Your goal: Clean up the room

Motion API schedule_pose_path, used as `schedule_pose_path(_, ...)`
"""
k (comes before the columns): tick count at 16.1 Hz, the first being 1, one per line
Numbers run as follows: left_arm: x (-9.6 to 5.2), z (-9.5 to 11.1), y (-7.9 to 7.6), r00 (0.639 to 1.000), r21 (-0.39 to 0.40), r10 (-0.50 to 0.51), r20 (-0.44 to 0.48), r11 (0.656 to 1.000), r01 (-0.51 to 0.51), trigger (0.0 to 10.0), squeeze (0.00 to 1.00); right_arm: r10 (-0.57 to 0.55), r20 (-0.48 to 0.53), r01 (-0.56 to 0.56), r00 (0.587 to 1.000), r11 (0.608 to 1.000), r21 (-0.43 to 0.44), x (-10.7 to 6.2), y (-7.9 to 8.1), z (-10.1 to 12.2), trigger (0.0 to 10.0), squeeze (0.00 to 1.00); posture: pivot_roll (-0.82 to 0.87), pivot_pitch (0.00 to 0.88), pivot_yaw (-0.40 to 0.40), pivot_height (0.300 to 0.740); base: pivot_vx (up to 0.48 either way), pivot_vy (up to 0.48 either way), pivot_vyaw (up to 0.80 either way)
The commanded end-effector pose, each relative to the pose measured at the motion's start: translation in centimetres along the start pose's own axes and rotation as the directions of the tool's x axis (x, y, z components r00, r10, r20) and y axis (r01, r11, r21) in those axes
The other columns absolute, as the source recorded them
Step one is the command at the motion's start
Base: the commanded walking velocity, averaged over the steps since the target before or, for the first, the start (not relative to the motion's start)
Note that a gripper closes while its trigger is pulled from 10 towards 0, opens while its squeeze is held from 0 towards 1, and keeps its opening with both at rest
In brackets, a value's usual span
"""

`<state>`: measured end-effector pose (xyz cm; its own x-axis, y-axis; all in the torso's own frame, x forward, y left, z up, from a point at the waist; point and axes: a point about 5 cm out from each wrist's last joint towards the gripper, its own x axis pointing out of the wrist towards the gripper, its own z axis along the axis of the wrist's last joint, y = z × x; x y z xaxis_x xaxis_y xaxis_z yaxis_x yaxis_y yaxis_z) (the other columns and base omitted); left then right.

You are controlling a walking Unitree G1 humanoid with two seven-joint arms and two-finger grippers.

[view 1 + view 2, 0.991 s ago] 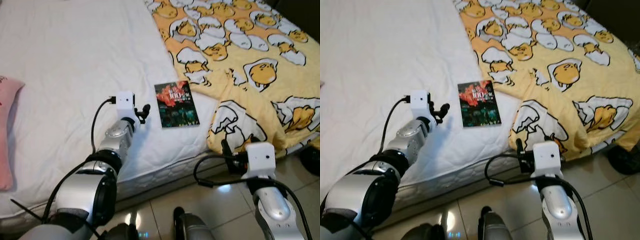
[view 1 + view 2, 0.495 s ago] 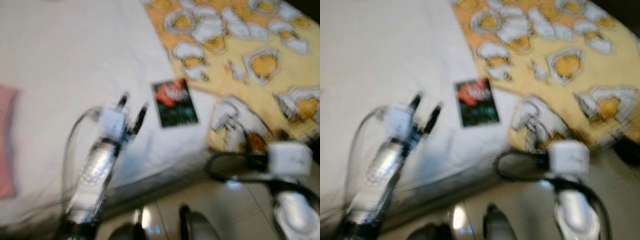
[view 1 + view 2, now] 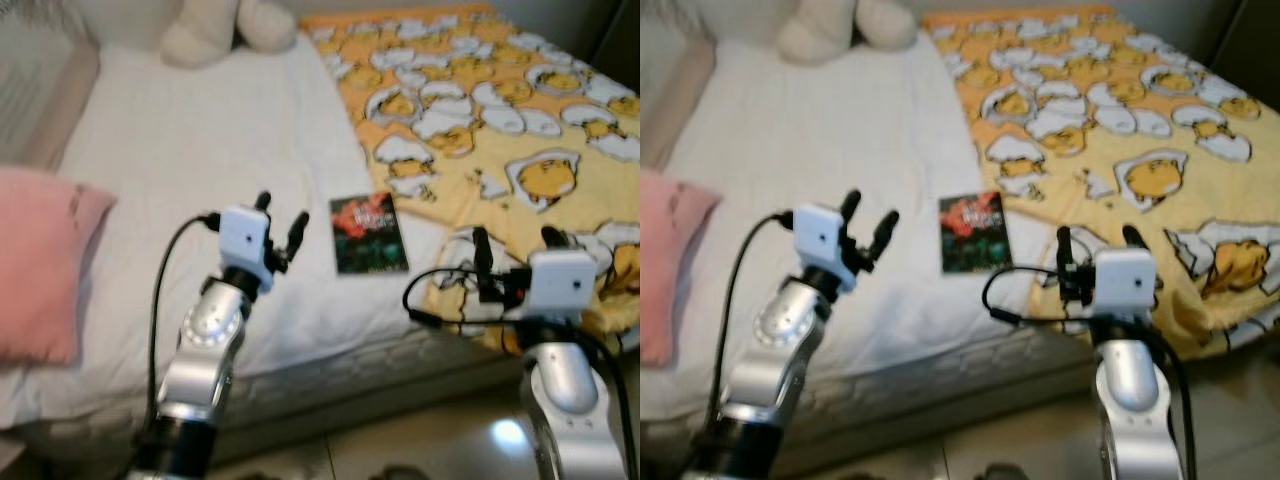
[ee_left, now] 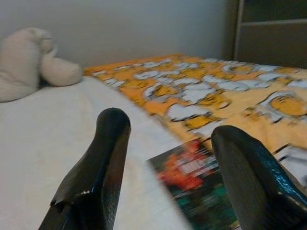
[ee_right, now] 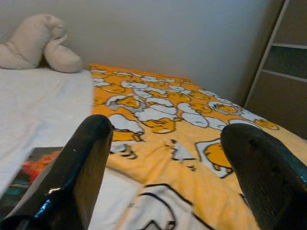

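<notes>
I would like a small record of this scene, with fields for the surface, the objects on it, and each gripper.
surface: bed with white sheet
book: dark cover with red print, flat on the sheet near the bed's front edge, beside the blanket
blanket: yellow, egg pattern, on the robot's right half of the bed
pillow: pink, at the left
plush toy: cream, at the far end
left gripper: open, over the sheet, left of the book
right gripper: open, over the blanket's front edge

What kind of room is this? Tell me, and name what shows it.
A bedroom, most likely: a bed with a white sheet, a yellow blanket spread over it, a pink pillow, and a plush toy at the head.
</notes>
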<state>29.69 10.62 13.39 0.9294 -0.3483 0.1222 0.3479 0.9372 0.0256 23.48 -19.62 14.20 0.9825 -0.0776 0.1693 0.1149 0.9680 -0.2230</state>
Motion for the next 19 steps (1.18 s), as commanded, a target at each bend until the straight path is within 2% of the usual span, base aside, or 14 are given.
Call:
schedule_pose_path(1,0.3,-0.7,0.9,0.997,-0.006,0.062,-0.038,0.998,-0.062,10.0,0.0,0.01,0.001,-0.01,1.0,1.0,0.014,0.3,0.4,-0.3,10.0,0.0,-0.23,0.0,0.06,0.736,0.379,-0.289,0.0)
schedule_pose_path(3,1.1,-1.1,1.3,0.989,-0.005,0.127,-0.073,0.992,-0.127,10.0,0.0,0.026,0.001,-0.026,1.0,0.999,0.022,0.6,0.8,-0.4,10.0,0.0,-0.22,0.0,0.061,0.736,0.381,-0.289,0.0)
schedule_pose_path(4,1.4,-0.8,0.9,0.991,-0.017,0.114,-0.074,0.993,-0.116,10.0,0.0,0.032,0.005,-0.032,0.999,0.999,0.022,0.8,1.0,-0.5,10.0,0.0,-0.22,0.0,0.061,0.736,0.0,0.0,0.0)
schedule_pose_path(5,1.7,-0.4,0.5,0.994,0.019,0.09,-0.06,0.996,-0.089,10.0,0.0,0.039,0.011,-0.039,0.999,0.999,0.021,1.0,1.1,-0.4,10.0,0.0,-0.22,0.0,0.063,0.736,0.0,0.0,0.0)
schedule_pose_path(7,1.8,-0.6,0.0,0.996,0.024,0.05,-0.072,0.999,-0.048,10.0,0.0,0.045,0.012,-0.045,0.999,0.999,0.02,1.1,1.1,-0.5,10.0,0.0,-0.22,0.0,0.065,0.736,0.0,0.0,0.0)
schedule_pose_path(12,2.5,-0.1,-1.5,0.999,0.046,-0.013,-0.041,0.999,0.015,10.0,0.0,0.048,0.025,-0.048,0.999,0.999,0.01,1.5,1.1,-0.5,10.0,0.0,-0.23,0.0,0.066,0.736,0.443,0.0,0.0)
schedule_pose_path(13,2.5,-0.2,-1.7,0.998,0.03,-0.023,-0.052,0.999,0.025,10.0,0.0,0.048,0.024,-0.048,0.999,0.999,0.008,1.4,1.1,-0.5,10.0,0.0,-0.23,0.0,0.067,0.736,0.48,0.0,0.0)
schedule_pose_path(14,2.6,-0.5,-1.7,0.997,-0.026,-0.015,-0.076,1.0,0.013,10.0,0.0,0.046,0.024,-0.046,0.999,0.999,0.008,1.4,1.0,-0.5,10.0,0.0,-0.24,0.0,0.068,0.736,0.48,0.0,0.0)
schedule_pose_path(16,3.1,-0.5,-2.0,0.994,-0.038,-0.055,-0.09,0.998,0.052,10.0,0.0,0.023,0.011,-0.023,1.0,0.999,0.044,1.5,0.9,-0.5,10.0,0.0,-0.24,0.0,0.068,0.736,0.422,0.0,0.0)
schedule_pose_path(19,4.5,-1.2,-1.8,0.984,-0.091,-0.104,-0.145,0.992,0.091,10.0,0.0,0.012,0.008,-0.013,1.0,0.999,0.042,1.3,0.5,-0.4,10.0,0.0,-0.27,0.0,0.067,0.736,0.0,0.0,0.0)
